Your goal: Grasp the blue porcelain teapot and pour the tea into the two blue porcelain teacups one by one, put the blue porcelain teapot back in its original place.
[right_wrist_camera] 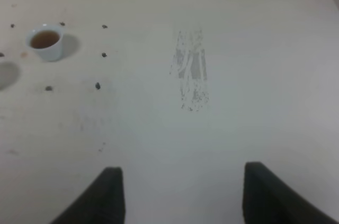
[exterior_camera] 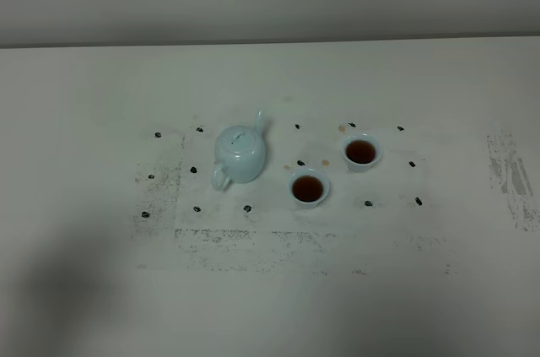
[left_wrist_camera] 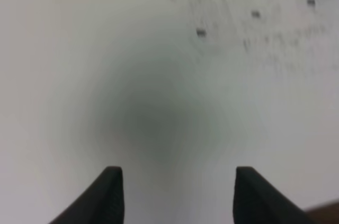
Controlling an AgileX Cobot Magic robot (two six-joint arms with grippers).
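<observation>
Your left fingers [left_wrist_camera: 108,195] are standing spread apart over bare bench, gripping nothing; your right fingers [right_wrist_camera: 108,195] are likewise parted and empty. Both grippers, left [left_wrist_camera: 177,192] and right [right_wrist_camera: 180,192], are hovering clear of the bench [exterior_camera: 84,289]. The teapot [exterior_camera: 240,153] is sitting upright near the bench's middle, lid on, spout pointing toward the far edge and handle toward the near edge. The two cups are standing apart from it on the right-edge side, the nearer cup [exterior_camera: 308,188] just beside the farther cup [exterior_camera: 361,152]. Both are holding dark tea.
</observation>
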